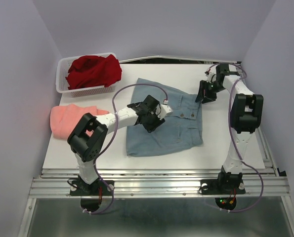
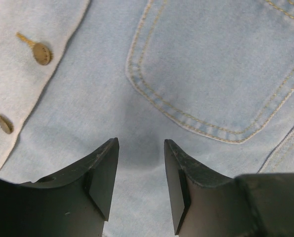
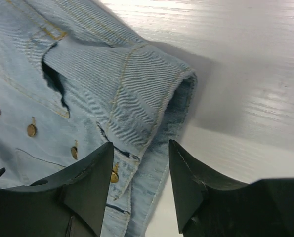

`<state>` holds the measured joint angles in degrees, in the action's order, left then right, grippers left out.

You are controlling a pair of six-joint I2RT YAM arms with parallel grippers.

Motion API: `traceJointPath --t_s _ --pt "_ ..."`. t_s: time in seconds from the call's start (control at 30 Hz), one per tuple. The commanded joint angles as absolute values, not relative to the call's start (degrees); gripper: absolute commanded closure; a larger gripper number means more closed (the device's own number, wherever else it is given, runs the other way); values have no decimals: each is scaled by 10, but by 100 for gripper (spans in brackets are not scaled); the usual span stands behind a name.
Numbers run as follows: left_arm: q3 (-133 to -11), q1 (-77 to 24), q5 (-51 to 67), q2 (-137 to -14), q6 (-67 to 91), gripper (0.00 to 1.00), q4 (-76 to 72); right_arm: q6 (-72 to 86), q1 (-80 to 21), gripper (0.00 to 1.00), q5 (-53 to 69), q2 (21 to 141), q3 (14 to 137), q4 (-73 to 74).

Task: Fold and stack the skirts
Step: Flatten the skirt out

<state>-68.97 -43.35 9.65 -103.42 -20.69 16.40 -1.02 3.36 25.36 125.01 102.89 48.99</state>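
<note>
The blue-grey denim skirt (image 1: 179,133) lies spread flat mid-table. My left gripper (image 1: 154,123) is open and empty just above its middle; the left wrist view shows the skirt (image 2: 112,98), its front pocket (image 2: 221,74) and brass buttons (image 2: 42,53) under my left gripper (image 2: 141,148). My right gripper (image 1: 204,96) is open at the skirt's far right corner; in the right wrist view my right gripper (image 3: 141,150) straddles the waistband edge (image 3: 161,118) without closing on it. The salmon-pink skirt (image 1: 67,118) lies folded at the left. The dark red skirt (image 1: 93,70) is bunched in the basket.
The white mesh basket (image 1: 61,69) stands at the far left corner of the white table (image 1: 235,148). The table's right edge and grey walls lie close to the right arm. A cable loops over the skirt from the left arm.
</note>
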Motion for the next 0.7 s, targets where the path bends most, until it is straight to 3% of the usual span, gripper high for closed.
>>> traceJointPath --t_s 0.0,0.03,0.17,0.2,0.3,0.37,0.43,0.67 --pt "-683 -422 103 -1005 -204 46 160 -2 31 48 311 1250 1045 485" --pt "-681 -422 101 -1005 -210 46 162 -1 31 49 315 1248 1046 484" --pt "-667 -423 103 -1002 -221 46 162 -1 31 69 317 1242 1057 482" --pt "-666 -422 103 -1003 -221 46 162 -1 31 70 303 1245 1062 485" --pt "-664 -422 105 -998 -221 46 163 -1 31 67 283 1258 1075 505" --pt "-667 -422 104 -994 -221 46 163 19 31 56 275 1260 1071 512" --pt "-668 -422 103 -990 -221 46 165 20 31 52 269 1255 1063 521" --pt "-663 -423 105 -986 -215 46 160 25 31 50 308 1201 953 492"
